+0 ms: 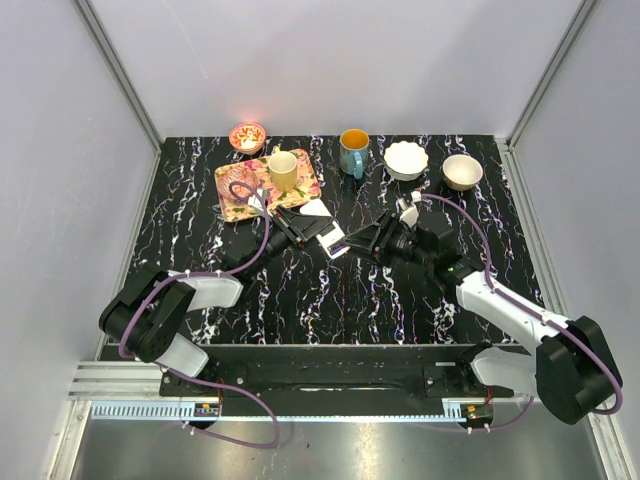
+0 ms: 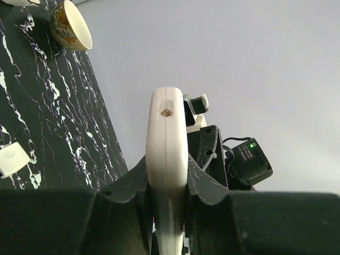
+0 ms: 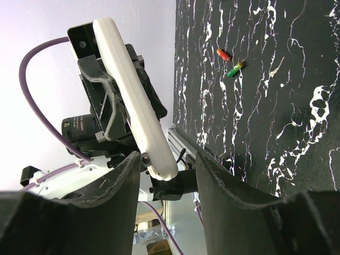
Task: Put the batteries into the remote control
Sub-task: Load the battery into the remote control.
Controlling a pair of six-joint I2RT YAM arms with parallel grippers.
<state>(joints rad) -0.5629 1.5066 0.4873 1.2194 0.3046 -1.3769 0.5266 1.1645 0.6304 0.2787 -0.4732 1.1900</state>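
Closest to the lens in the right wrist view, the right gripper (image 3: 167, 170) filled the bottom of the frame with its two dark fingers (image 3: 119, 199) standing apart and closed on nothing; the lower end of the remote control (image 3: 133, 90) showed in the gap between them, and I could not tell whether it touched either one. That white handset slanted up toward the upper left of the frame, off the table (image 1: 400, 300), clamped about its middle by the left gripper (image 2: 166, 186). From the left wrist view the remote control stood edge-on in the centre, the jaws pressed tight against both its flat sides. Over at the upper right of the right wrist view, a red battery (image 3: 223, 54) and a green battery (image 3: 235, 69) lay near each other on the black marbled surface, well apart from the handset. From above, both arms met at mid-frame. A small white square piece (image 2: 10, 158) lay at the left edge of the left wrist view, and a tan bowl (image 2: 71, 24) sat in its upper left corner.
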